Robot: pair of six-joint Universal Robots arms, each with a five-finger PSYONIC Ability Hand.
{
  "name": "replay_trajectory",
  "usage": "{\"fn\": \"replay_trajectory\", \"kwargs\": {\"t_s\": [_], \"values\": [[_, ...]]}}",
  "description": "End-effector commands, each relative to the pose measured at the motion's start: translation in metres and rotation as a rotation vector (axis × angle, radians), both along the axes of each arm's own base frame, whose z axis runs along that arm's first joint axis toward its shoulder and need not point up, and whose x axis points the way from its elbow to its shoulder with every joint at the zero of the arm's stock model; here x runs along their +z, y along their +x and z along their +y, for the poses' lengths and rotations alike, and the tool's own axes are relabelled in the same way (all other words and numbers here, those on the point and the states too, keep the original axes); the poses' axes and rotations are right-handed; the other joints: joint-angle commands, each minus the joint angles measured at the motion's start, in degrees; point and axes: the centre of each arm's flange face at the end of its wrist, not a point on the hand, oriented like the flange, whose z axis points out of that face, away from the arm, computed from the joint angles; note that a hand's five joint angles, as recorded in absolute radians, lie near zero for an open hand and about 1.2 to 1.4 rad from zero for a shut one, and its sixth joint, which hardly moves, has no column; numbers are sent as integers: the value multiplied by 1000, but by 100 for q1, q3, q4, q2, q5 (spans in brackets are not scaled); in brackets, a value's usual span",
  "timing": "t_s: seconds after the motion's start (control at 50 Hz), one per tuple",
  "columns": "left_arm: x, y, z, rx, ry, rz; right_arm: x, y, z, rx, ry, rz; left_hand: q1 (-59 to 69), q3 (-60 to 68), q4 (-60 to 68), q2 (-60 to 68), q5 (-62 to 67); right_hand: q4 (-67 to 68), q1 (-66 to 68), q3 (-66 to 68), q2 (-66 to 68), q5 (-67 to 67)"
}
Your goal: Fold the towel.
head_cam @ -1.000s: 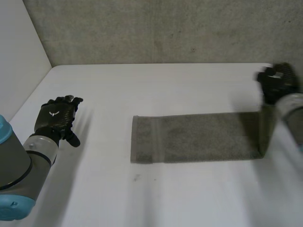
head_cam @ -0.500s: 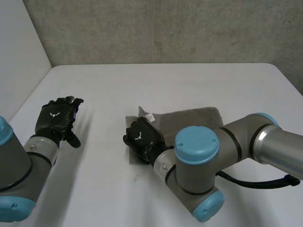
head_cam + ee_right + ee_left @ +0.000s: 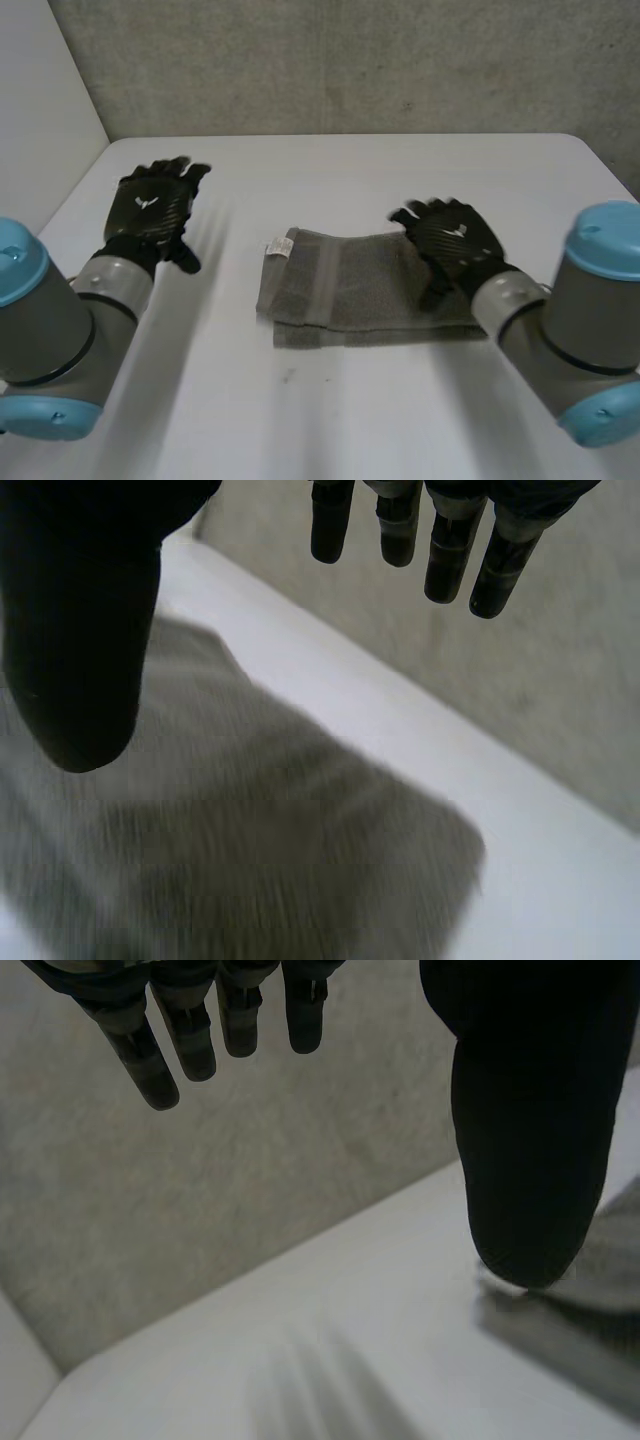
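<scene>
In front of the robot, surface [image 3: 330,430]: white, stretching wide.
Towel [image 3: 340,290]: grey, lying folded at mid-surface.
Right hand [image 3: 455,240]: hovering over the towel's right end, fingers straight, gripping nothing.
Left hand [image 3: 150,210]: hovering well left of the towel, fingers straight, gripping nothing.

left robot hand [image 3: 530,1120] spread, towel [image 3: 590,1310] beside thumb

**Head view:** the table [image 3: 300,420] is seen from above, between and behind the arms [image 3: 50,320], with the wall [image 3: 350,60] at 12 o'clock.

**Wrist views:** taken close along the left hand [image 3: 530,1120] and right hand [image 3: 80,610].

The towel [image 3: 360,285] is shared by all three.
</scene>
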Motion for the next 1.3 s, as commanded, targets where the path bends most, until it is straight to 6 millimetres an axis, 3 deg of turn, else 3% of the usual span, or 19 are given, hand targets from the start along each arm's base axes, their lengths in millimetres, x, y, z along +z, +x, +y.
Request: {"fn": "replay_trajectory", "kwargs": {"t_s": [0.02, 0.22, 0.32, 0.5, 0.6, 0.66, 0.7, 0.72, 0.78, 0.86, 0.92, 0.96, 1.02, 1.1, 1.14, 1.18, 1.2, 1.22, 1.3], "values": [[5, -45, 7, -119, 12, 49, -29, -37, -2, -96, 102, 50, 145, 179, 172, 185, -30, 305, 273, 346, 355, 44], [-20, -71, 3, -152, 188, 4, -49, -51, -11, -96, 144, 39, 112, 146, 138, 152, -63, 3248, 3217, 3290, 3298, 2987], [-23, -69, 2, -125, 232, 41, -54, -54, -25, -122, 76, 21, 78, 112, 105, 118, -97, 6974, 6943, 7016, 7024, 6713], [-8, -54, 12, -82, 242, 97, -47, -57, -33, -149, 29, 51, 11, 45, 38, 51, -164, 6977, 6945, 7019, 7027, 6716], [4, -41, 17, -60, 225, 104, -26, -54, -45, -152, -82, 104, 6, 40, 33, 46, -169, 6977, 6945, 7019, 7027, 6716], [10, -29, 15, -29, 215, 113, -5, -40, -48, -114, -174, 113, 6, 40, 33, 46, -169, 6977, 6945, 7019, 7027, 6716], [12, -25, 15, -18, 210, 117, 19, 0, -36, -5, -270, 83, 6, 40, 33, 46, -169, 6977, 6945, 7019, 7027, 6716], [14, -23, 16, -14, 209, 118, 19, 0, -35, -4, -270, 83, 6, 40, 33, 46, -169, 6977, 6945, 7019, 7027, 6716], [14, -20, 20, -12, 215, 115, 31, 45, -10, 136, -317, 48, 6, 40, 33, 46, -169, 6977, 6945, 7019, 7027, 6716], [10, -16, 21, 1, 231, 107, 19, 90, 19, 291, -293, 73, 6, 40, 33, 46, -169, 6977, 6945, 7019, 7027, 6716], [9, -9, 21, 20, 242, 105, 9, 101, 29, 344, -270, 98, 6, 40, 33, 46, -169, 6977, 6945, 7019, 7027, 6716], [8, -7, 20, 27, 244, 105, -21, 122, 62, 492, -203, 170, 6, 40, 33, 46, -169, 6977, 6945, 7019, 7027, 6716], [6, -5, 20, 34, 249, 103, -39, 126, 79, 573, -162, 217, 6, 40, 33, 46, -169, 6977, 6945, 7019, 7027, 6716], [8, -5, 18, 34, 243, 108, -39, 125, 81, 577, -158, 232, 6, 40, 33, 46, -169, 6977, 6945, 7019, 7027, 6716], [10, -5, 16, 34, 236, 112, -35, 123, 80, 566, -154, 225, 6, 40, 33, 46, -169, 6613, 6581, 6654, 6663, 6352], [13, -6, 15, 33, 227, 116, -11, 118, 81, 533, -166, 179, 6, 40, 33, 46, -169, 2110, 2079, 2152, 2160, 1849], [15, -8, 12, 27, 218, 121, -11, 118, 81, 533, -166, 179, 6, 40, 33, 46, -169, 2088, 2057, 2130, 2138, 1827], [19, -11, 9, 24, 202, 128, 0, 114, 81, 504, -159, 144, 6, 40, 33, 46, -169, 223, 191, 264, 273, -38], [25, -19, 3, 7, 179, 141, 19, 99, 68, 398, -122, 58, 6, 40, 33, 46, -169, -23, -55, 19, 27, -284]]}}
